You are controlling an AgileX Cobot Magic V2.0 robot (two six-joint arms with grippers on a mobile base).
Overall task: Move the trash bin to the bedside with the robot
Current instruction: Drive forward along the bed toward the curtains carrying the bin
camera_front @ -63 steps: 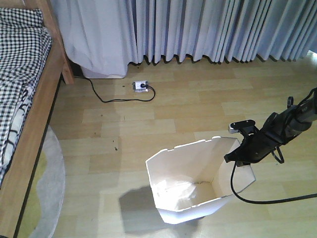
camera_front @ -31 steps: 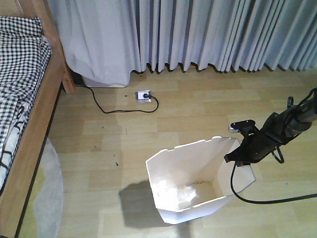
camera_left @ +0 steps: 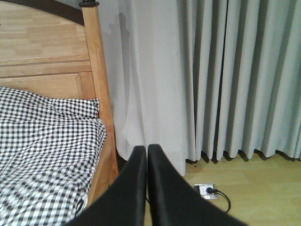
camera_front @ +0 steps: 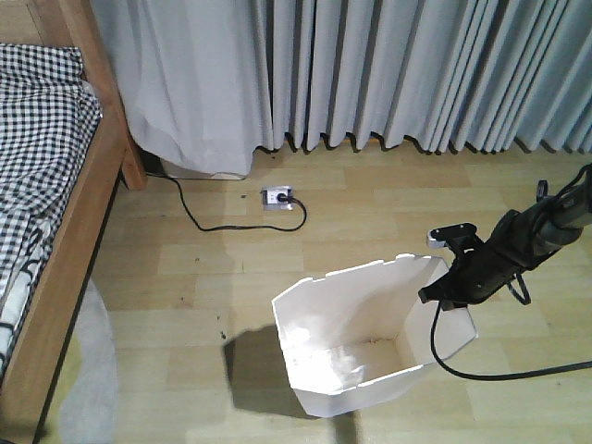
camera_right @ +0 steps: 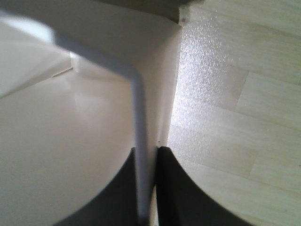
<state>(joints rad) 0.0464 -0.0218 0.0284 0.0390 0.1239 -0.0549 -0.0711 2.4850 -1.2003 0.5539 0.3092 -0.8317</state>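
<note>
Transport step: right pincer (camera_right: 146, 162) clamped on the trash bin (camera_front: 347, 314) rim, left pincer (camera_left: 146, 160) together and empty; next, the base should carry the bin left toward the bed (camera_front: 76, 250).

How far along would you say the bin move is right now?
Done: the right gripper is shut on the wall of the bin. In hand: bringing it toward the bed, in view at the left. Left: bare floor lies between them, so the bin needs setting beside the bed and releasing.

I see white bin (camera_front: 344, 310) upright, rim pinched by right gripper (camera_front: 449, 289), checked bed (camera_front: 74, 231) well apart, far left.
</note>
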